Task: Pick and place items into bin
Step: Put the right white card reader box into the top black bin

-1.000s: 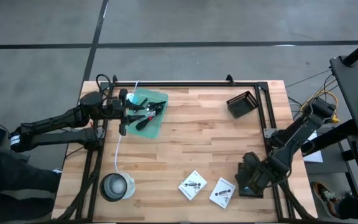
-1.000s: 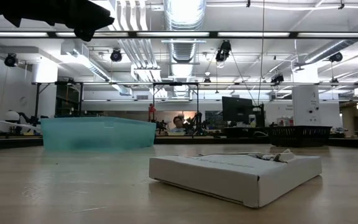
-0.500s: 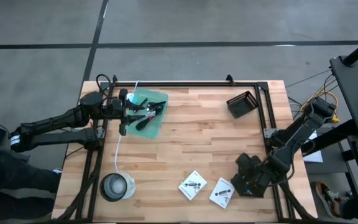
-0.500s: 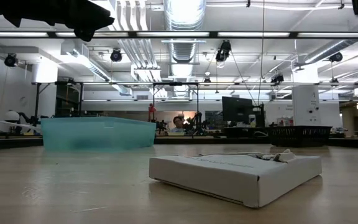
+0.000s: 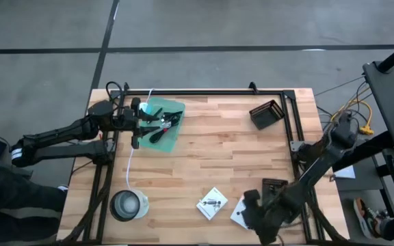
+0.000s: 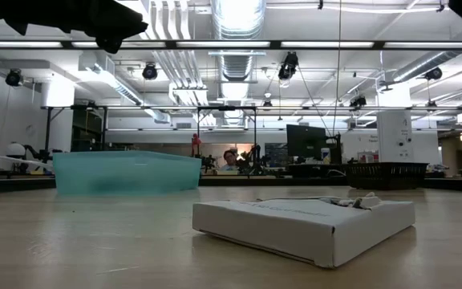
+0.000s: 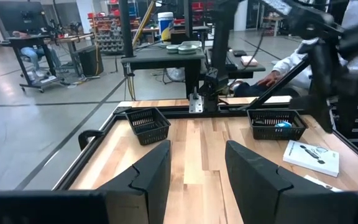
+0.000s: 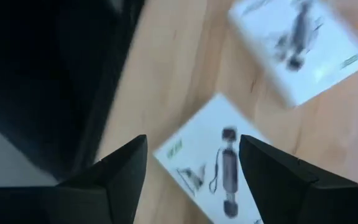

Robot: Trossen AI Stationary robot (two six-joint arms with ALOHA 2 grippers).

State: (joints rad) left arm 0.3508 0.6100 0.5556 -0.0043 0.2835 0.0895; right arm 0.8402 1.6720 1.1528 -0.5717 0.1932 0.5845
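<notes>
Hovering with the left gripper (image 5: 149, 126) over the teal bin (image 5: 172, 140) at the table's far left corner, well apart from the other arm. Keeping its fingers (image 7: 149, 179) apart, with nothing showing in the gap between them in the left wrist view. Looking past them along the wooden table (image 5: 211, 157) toward two black mesh baskets (image 7: 148, 124) at the other end.

Carrying a small heap of dark items (image 5: 164, 123) inside the bin, probably cable and connectors, though too small to sort out from above.

Reaching with the right gripper (image 5: 250, 208) low over the near edge of the table, right of centre, directly above one of the two white printed packets (image 5: 240, 214). Holding those fingers (image 8: 120, 171) spread too, straddling that packet (image 8: 219, 165) in the right wrist view without clearly touching it. Leaving the second packet (image 5: 213, 203) flat on the wood just beside the first, on the side toward the left arm.

Showing one white packet (image 6: 303, 225) lying flat in the foreground of the low view, with the bin (image 6: 127, 172) farther back.

Resting a round silvery bowl (image 5: 128, 205) at the near left corner, with a long white cord (image 5: 130, 164) running from it toward the bin.
</notes>
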